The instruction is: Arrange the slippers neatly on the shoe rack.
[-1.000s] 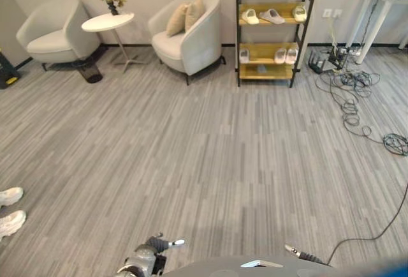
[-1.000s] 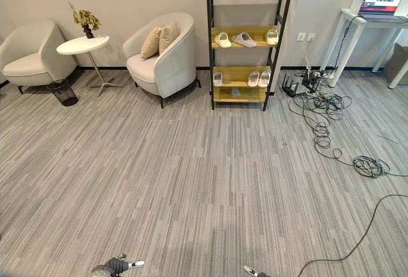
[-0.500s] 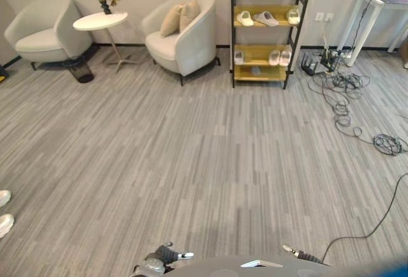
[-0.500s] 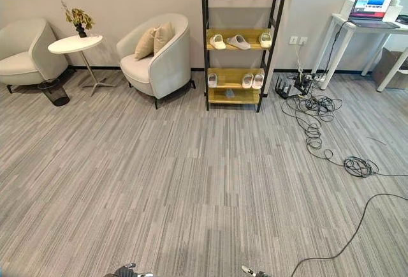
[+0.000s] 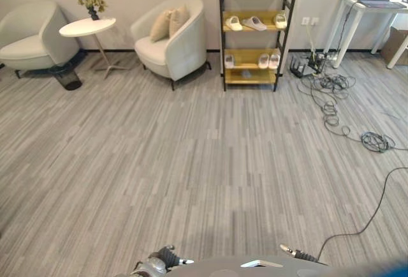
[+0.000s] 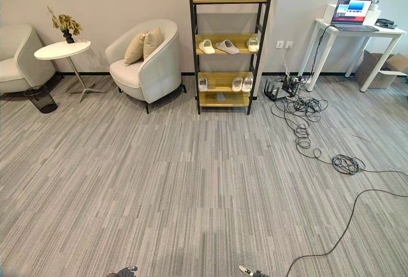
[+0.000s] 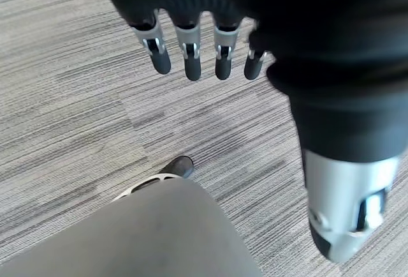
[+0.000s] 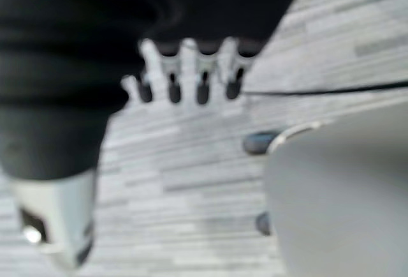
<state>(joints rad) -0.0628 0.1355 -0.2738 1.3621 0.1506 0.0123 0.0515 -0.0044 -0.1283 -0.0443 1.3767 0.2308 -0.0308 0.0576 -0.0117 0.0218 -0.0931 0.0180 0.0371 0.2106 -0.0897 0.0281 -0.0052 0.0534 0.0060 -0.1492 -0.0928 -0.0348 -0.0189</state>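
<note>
Left of the black-framed, wood-shelved shoe rack [image 5: 254,31]: rounded pale armchair [image 5: 172,44]. On its two lower shelves lie pale slippers [image 5: 254,23], details too small. Left hand [image 7: 191,53] and right hand [image 8: 185,79] hang empty over striped carpet, fingers straight.

Left hand [image 7: 197,41], seen from its own wrist camera: fingers [image 7: 191,60] extended in a straight row, spread slightly apart and holding nothing, the thumb [image 7: 347,223] set well apart from them and also straight. Right hand [image 8: 185,76], seen from its own wrist camera: fingers likewise extended side by side and empty, thumb [image 8: 54,226] apart and uncurled. In the head views both hands hang low at the lower edge, the left hand at lower left, the right at lower right.
</note>
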